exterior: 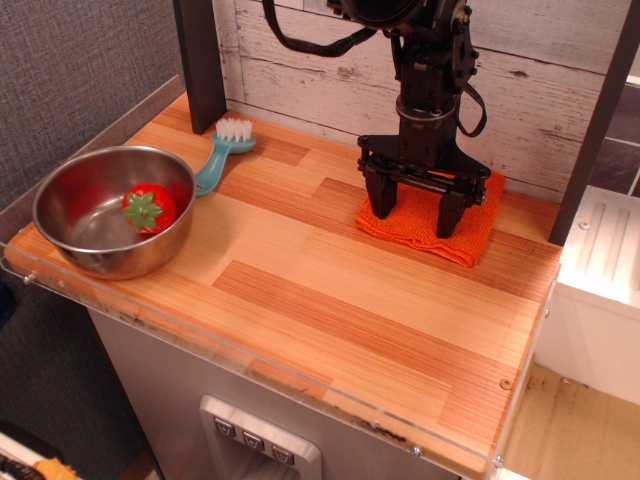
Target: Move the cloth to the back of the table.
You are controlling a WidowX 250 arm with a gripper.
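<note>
The bright orange cloth (466,231) lies flat at the back right of the light wood table (330,300), close to the white plank wall. My black gripper (413,210) stands over the cloth with its two fingers spread wide apart. The fingertips (379,208) sit at or just above the cloth's front half. The fingers hold nothing. The gripper body hides the cloth's middle and back part.
A steel bowl (90,235) with a red strawberry toy (149,208) stands at the front left. A teal brush (220,153) lies behind it. A dark post (200,60) stands at the back left, another (595,130) at the right. A clear acrylic rim (250,370) edges the front.
</note>
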